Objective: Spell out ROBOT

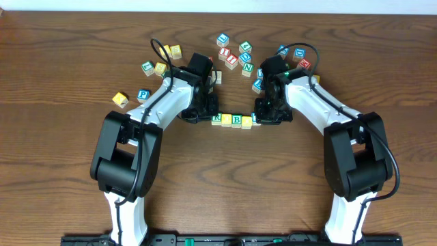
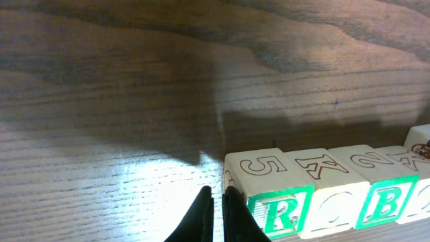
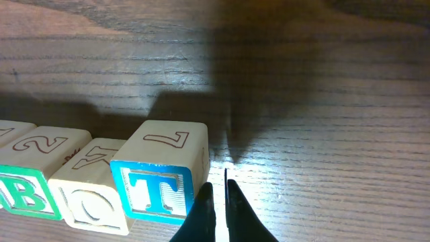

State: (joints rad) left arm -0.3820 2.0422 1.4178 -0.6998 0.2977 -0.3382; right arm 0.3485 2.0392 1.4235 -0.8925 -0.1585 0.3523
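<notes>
Five blocks (image 1: 232, 120), seemingly ROBOT, run left-right — one closed end effector at each end.

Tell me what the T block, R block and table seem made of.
T block: apparently pale unpainted wood, matte, with a blue printed letter face. R block: same look, green print. Table: brown woodgrain with a soft sheen; whether solid wood or laminate, cannot tell.
</notes>
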